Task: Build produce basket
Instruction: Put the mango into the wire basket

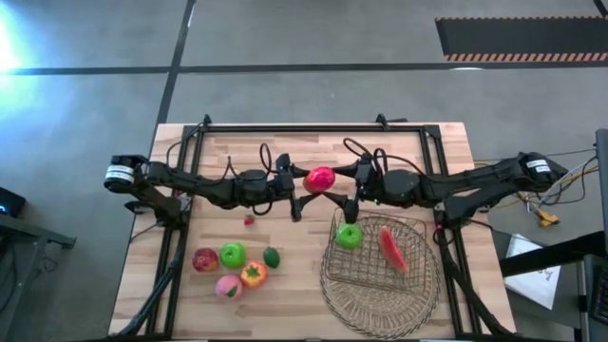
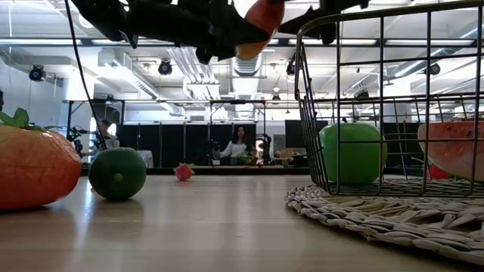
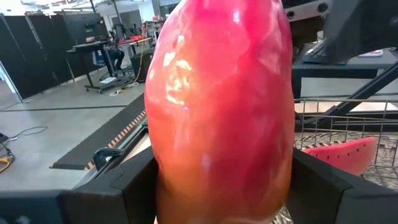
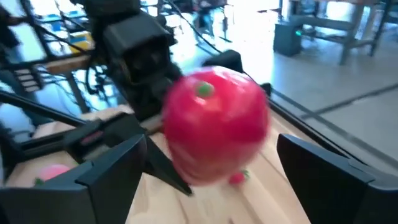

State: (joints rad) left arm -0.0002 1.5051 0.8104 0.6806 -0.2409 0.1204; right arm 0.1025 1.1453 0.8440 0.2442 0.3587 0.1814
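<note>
A red-pink round fruit (image 1: pixel 320 178) hangs high over the table's middle, with my left gripper (image 1: pixel 302 185) shut on it from the left. My right gripper (image 4: pixel 214 158) faces it from the right, open; its two fingers stand apart from the fruit (image 4: pixel 214 130) on either side. The copper wire basket (image 1: pixel 380 256) stands on a round woven mat at the near right, and in it lie a green apple (image 1: pixel 349 236) and a watermelon slice (image 1: pixel 391 249). Several loose produce pieces (image 1: pixel 232 254) lie on the near left of the table. My left gripper pinches the fruit's two opposite sides (image 3: pixel 163 186) between its two fingers (image 3: pixel 118 193). The fingers lie level and come from the table's left. The fruit fills the gap between them and is lifted clear of the table, left of the basket's far corner.
The loose pieces are a red apple (image 1: pixel 204 259), a green apple, a small green fruit (image 1: pixel 272 256), a pink one (image 1: pixel 228 286) and an orange one (image 1: pixel 253 275). A tiny red berry (image 1: pixel 249 220) lies alone. A black frame (image 1: pixel 285 126) runs along the table's edges.
</note>
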